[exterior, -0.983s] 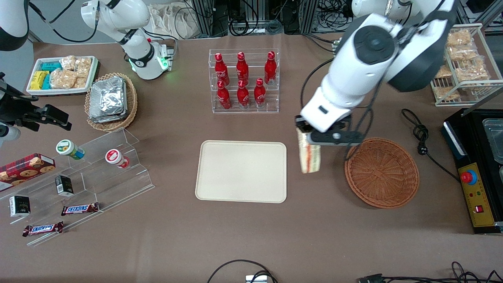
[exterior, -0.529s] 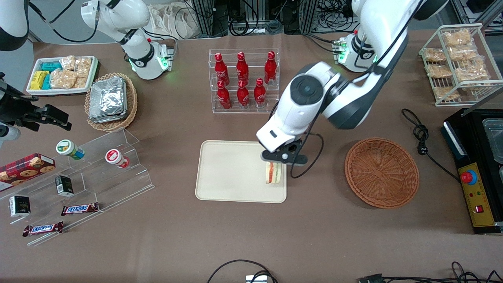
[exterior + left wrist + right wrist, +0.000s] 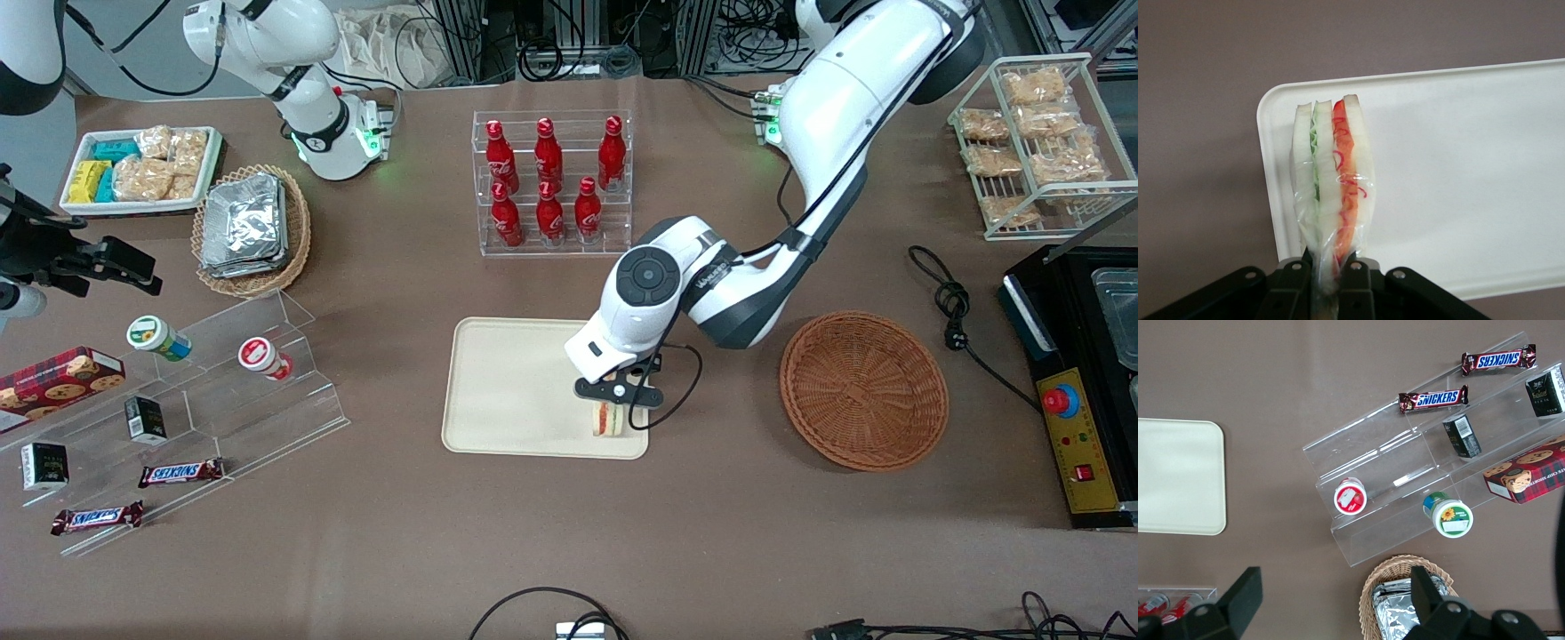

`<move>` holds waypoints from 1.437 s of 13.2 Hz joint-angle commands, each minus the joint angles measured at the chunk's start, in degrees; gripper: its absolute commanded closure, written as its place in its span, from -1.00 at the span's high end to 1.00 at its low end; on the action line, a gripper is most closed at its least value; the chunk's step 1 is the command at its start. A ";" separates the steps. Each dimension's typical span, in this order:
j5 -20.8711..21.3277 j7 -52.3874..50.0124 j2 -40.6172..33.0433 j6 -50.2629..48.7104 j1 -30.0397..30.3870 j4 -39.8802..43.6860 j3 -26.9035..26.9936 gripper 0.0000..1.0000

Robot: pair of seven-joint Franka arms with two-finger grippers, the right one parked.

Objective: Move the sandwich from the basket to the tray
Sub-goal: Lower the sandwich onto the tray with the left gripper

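Claw [image 3: 612, 402] clamped on the sandwich [image 3: 608, 418], low over the tray [image 3: 516, 391] at the corner nearest the front camera on the basket's side. A second ago the sandwich hung over bare bench [image 3: 711, 533] between tray and basket; half a second ago it was over the tray edge, higher. Now lower and closer to the front camera, so transport looks done and only set-down and release remain. Wrist view: sandwich [image 3: 1331, 180] pinched at its narrow end between the fingers [image 3: 1355, 280], held edge-on over the tray corner [image 3: 1438, 167]; contact with the tray can't be told.

Sandwich: soft white bread wedge, green and orange-red filling, crinkly clear wrap. Tray: smooth, cream, flat, rounded corners, low rim. Basket [image 3: 863, 388]: round, shallow, reddish-brown wicker, nothing in it, toward the working arm's end.
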 commanded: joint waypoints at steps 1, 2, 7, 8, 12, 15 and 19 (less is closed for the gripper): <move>3.40 -2.97 3.74 2.62 -1.66 2.36 0.16 -0.92; 3.58 -3.15 4.54 3.60 -1.66 2.36 0.25 -0.91; 5.77 -3.85 7.00 3.87 -1.75 2.44 0.25 -0.61; 6.39 -4.55 7.01 4.13 -1.75 2.44 0.25 -0.50; 11.12 -11.47 7.01 4.22 -2.36 2.36 0.25 1.00; 12.37 -13.08 6.83 4.13 -2.36 2.36 0.25 1.00; 12.37 -16.24 5.61 3.61 -2.36 2.36 0.16 1.00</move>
